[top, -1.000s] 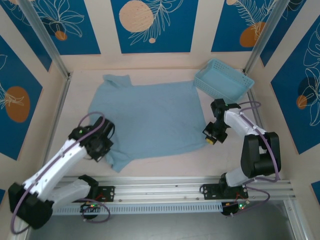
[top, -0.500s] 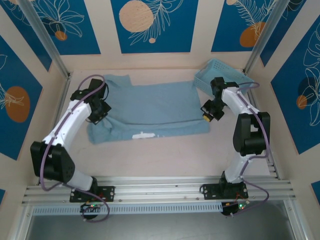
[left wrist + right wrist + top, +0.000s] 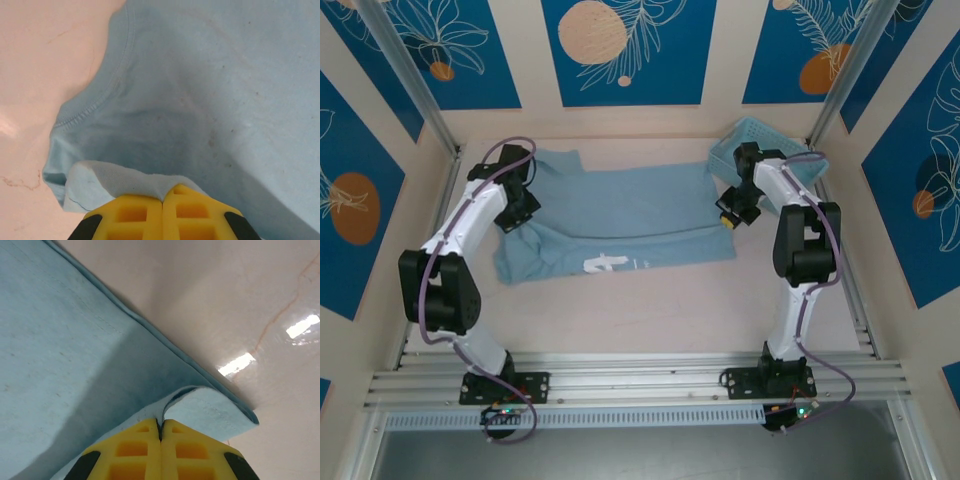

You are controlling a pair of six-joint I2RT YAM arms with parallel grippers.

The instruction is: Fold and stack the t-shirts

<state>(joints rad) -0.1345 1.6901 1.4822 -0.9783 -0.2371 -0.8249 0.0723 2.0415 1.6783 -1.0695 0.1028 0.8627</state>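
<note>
1. From above, the sky-blue t-shirt [image 3: 620,205] lies across the upper middle of the table [image 3: 640,310]. Its near part is doubled over, so white lettering shows. The left gripper [image 3: 516,216] sits at the shirt's left edge. The right gripper [image 3: 729,214] sits at its right edge, just below the basket [image 3: 765,130] in the upper right.
2. Left wrist: the yellow fingers [image 3: 132,215], bottom centre, are pressed together on a raised fold of the shirt.
3. Right wrist: the fingers [image 3: 135,450], bottom centre, pinch the shirt's hemmed corner, which curls up off the table.
</note>
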